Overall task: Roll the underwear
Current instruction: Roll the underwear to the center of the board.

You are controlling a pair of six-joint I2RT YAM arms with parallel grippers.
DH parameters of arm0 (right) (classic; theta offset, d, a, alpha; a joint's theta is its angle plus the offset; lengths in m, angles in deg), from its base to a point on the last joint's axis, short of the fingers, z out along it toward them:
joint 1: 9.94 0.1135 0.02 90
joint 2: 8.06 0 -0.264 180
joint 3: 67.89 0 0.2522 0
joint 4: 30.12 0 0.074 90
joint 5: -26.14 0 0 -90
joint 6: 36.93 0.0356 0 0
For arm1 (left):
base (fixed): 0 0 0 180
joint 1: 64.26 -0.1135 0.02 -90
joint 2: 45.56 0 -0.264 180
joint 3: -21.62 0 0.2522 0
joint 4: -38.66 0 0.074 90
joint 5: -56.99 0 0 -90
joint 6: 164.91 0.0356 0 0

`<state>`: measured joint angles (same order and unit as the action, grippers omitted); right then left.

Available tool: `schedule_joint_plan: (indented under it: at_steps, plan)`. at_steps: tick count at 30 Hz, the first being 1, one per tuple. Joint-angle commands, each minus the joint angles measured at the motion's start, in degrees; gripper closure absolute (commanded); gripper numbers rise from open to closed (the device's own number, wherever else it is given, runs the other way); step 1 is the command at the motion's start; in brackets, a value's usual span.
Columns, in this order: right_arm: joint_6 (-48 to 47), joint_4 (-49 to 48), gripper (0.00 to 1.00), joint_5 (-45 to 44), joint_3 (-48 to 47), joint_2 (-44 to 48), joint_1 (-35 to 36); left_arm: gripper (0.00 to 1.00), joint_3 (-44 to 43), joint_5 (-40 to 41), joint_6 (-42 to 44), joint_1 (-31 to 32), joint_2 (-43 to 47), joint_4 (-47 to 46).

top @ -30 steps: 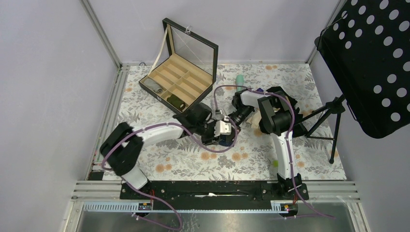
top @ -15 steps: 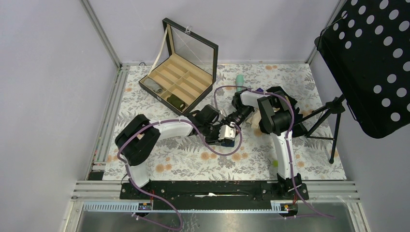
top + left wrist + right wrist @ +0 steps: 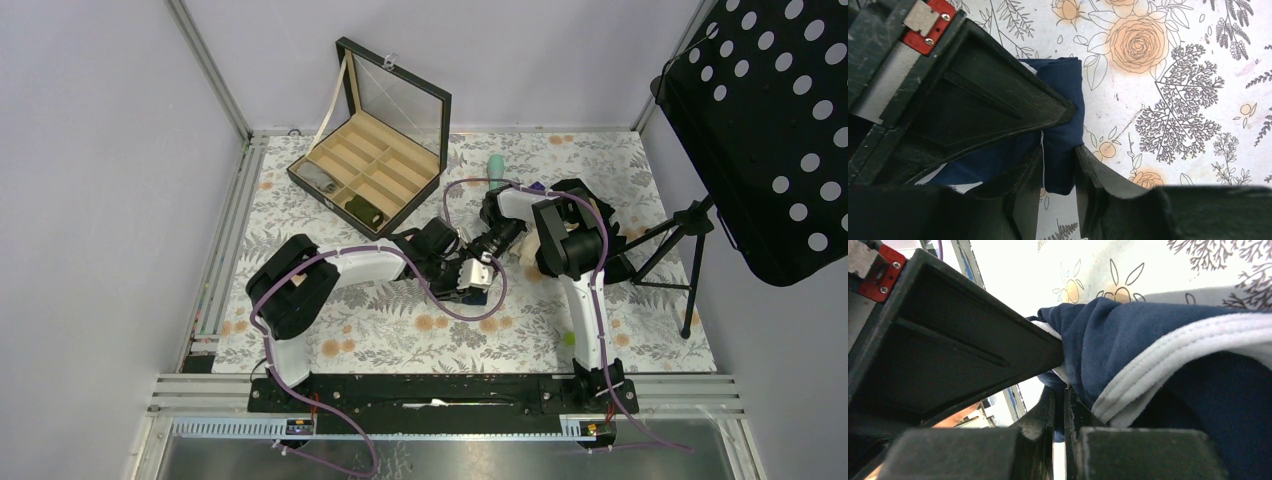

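At the mat's centre, the left gripper (image 3: 1060, 150) pinches a soft navy fold of the underwear (image 3: 1064, 105) between hard black fingers. At three o'clock from it, the right gripper (image 3: 1062, 390) is clamped tight on the ribbed, white-edged cloth.

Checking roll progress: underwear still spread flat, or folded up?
Folded up, not flat. The underwear is a thick doubled strip between the left gripper's fingers; the right gripper pinches a bunched edge.
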<state>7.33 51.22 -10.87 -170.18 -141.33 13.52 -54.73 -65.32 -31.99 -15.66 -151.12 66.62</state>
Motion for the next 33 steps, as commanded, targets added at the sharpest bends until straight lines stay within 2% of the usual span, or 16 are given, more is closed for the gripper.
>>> schedule_joint_plan:
  at_steps: [1,6,10,16,21,22,27,31,33]
  plan:
    - [-1.38,-5.32,0.98,-7.44,0.29,-2.52,0.23,0.65,-0.65,-0.9,-1.51,0.93,1.11,-6.8]
    - [-1.25,-5.43,0.98,-7.44,0.4,-2.47,0.18,0.62,1.48,-1.77,-3.08,1.05,3.97,-10.52]
    - [-1.11,-5.43,0.98,-7.44,0.38,-2.6,0.23,0.67,0.39,-2.58,-2.52,1.14,2.18,-8.55]
    - [-0.6,-5.4,0.99,-7.46,0.12,-2.93,0.18,0.68,-0.39,-4.35,-3.8,1.79,0.26,-8.41]
    - [-0.41,-5.43,0.98,-7.43,0.14,-2.85,0.18,0.94,-2.13,-4.55,-3.97,2.11,-1.85,-6.14]
    - [-0.48,-5.41,0.95,-7.2,0.12,-2.61,0.2,0.99,-2.3,-4.71,-4.1,2.06,-1.95,-5.28]
    - [0.64,-4.7,0.68,-5.83,-2.03,2.47,-0.29,1.0,-3.4,-4.82,-3.96,1.16,-1.73,1.99]
    - [1.99,-3.43,0.56,-3.98,-6.89,7.8,-2.81,1.0,-3.8,-5.85,-2.48,-0.61,-1.64,9.26]
    - [3.84,-3.92,0.54,-4.64,-8.25,9.2,-4.01,1.0,-3.63,-6.28,-2.14,-1.45,-1.54,12.2]
